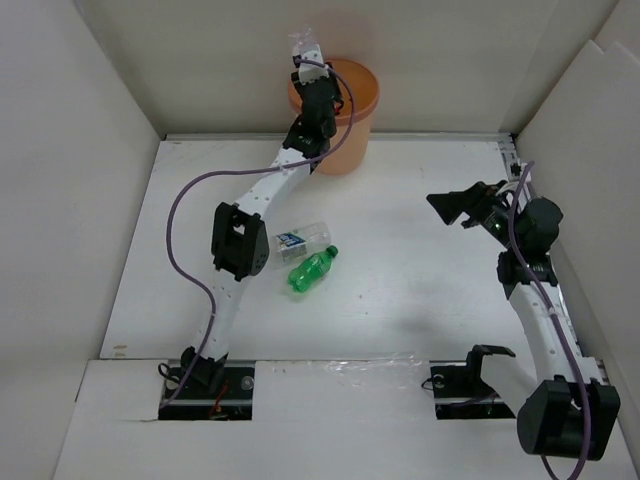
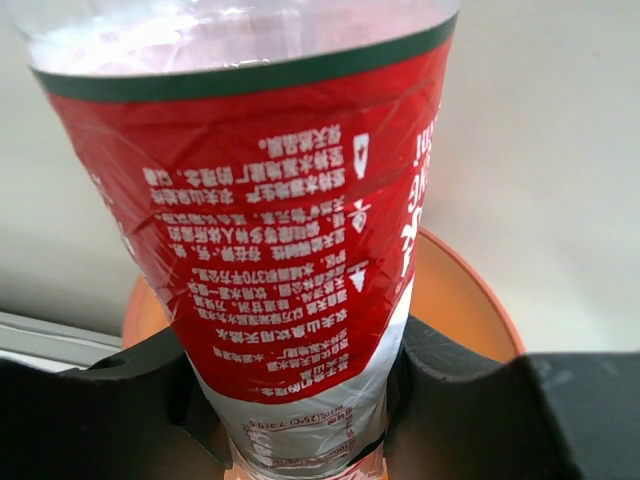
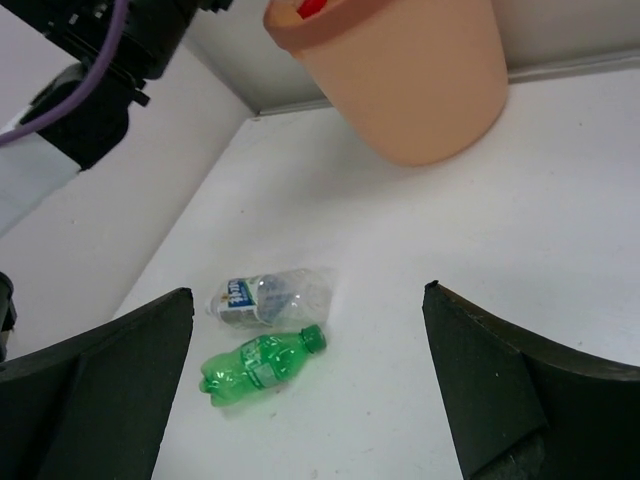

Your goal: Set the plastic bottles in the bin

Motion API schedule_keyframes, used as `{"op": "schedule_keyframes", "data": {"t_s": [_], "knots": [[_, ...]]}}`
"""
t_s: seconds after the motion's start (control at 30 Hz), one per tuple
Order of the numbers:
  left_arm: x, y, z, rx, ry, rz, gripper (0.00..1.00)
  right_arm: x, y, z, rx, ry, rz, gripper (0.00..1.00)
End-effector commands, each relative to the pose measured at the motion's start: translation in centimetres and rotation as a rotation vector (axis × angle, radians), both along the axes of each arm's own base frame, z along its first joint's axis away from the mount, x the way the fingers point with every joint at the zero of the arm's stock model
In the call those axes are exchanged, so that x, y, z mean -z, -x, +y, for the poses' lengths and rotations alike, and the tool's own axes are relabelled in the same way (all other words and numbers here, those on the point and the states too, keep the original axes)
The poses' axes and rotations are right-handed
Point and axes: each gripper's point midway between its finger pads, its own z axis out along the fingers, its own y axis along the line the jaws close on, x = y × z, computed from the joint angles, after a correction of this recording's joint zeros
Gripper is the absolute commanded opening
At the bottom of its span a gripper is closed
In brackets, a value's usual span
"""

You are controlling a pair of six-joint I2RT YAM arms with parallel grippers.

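- Left end effector (image 2: 305, 400) is clamping the red-label bottle (image 2: 280, 250) near one end. The thin plastic is looking light, crushable and slick.
- Bin (image 2: 460, 300) is sitting just beneath this end effector, its rim close — a release should be dropping the bottle inside.
- Right end effector (image 1: 458, 207) is hanging wide open, holding nothing.
- Green bottle (image 3: 262, 365) and clear bottle (image 3: 270, 298) are lying ahead of and below it, side by side on open worktop (image 1: 420, 290); best taken mid-body.
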Motion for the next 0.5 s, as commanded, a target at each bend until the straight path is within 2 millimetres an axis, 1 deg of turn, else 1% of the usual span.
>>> {"op": "schedule_keyframes", "data": {"t_s": [0.0,0.03,0.07,0.1,0.13,0.17,0.2,0.23,0.27,0.3,0.33,0.37,0.4,0.47], "knots": [[-9.5,1.7,3.7,-0.069,0.104,-0.209,0.06,1.1,-0.6,-0.5,0.019,0.036,-0.004,1.0],[-9.1,1.4,3.3,-0.051,0.109,-0.212,0.08,1.5,-0.9,-0.5,0.018,0.034,0.011,1.0],[-8.5,0.9,3.8,-0.06,0.115,-0.206,0.08,1.9,-1.0,-0.3,0.009,0.033,0.025,1.0],[-8.6,0.8,3.7,-0.051,0.112,-0.207,0.11,1.9,-1.1,-0.3,0.009,0.033,0.025,1.0],[-8.1,0.3,3.9,-0.046,0.114,-0.203,0.19,2.3,-1.3,-0.3,0.009,0.032,0.037,1.0],[-7.9,0.3,3.8,-0.037,0.107,-0.197,0.32,2.6,-1.3,0.0,-0.002,0.031,0.048,1.0],[-7.3,0.0,3.2,-0.011,0.106,-0.192,0.57,2.2,-1.4,0.0,-0.002,0.032,0.039,1.0],[-6.8,-0.4,3.6,-0.02,0.098,-0.178,1.0,2.2,-1.2,0.5,-0.016,0.032,0.038,1.0],[-7.2,-0.4,3.4,-0.004,0.098,-0.188,1.0,1.8,-1.3,0.5,-0.016,0.04,0.023,1.0],[-7.1,-0.4,2.9,0.024,0.086,-0.181,1.0,2.1,-1.4,0.8,-0.026,0.04,0.033,1.0],[-7.4,-0.3,2.7,0.034,0.084,-0.184,1.0,2.1,-1.4,0.8,-0.026,0.04,0.033,1.0],[-7.4,-0.3,2.3,0.056,0.078,-0.186,1.0,2.1,-1.2,1.5,-0.043,0.05,0.026,1.0],[-7.9,-0.1,2.0,0.079,0.073,-0.189,1.0,2.5,-1.4,1.8,-0.046,0.058,0.03,1.0],[-9.7,0.9,1.8,0.117,0.056,-0.202,1.0,3.5,-1.8,2.7,-0.043,0.079,0.05,1.0]]}}
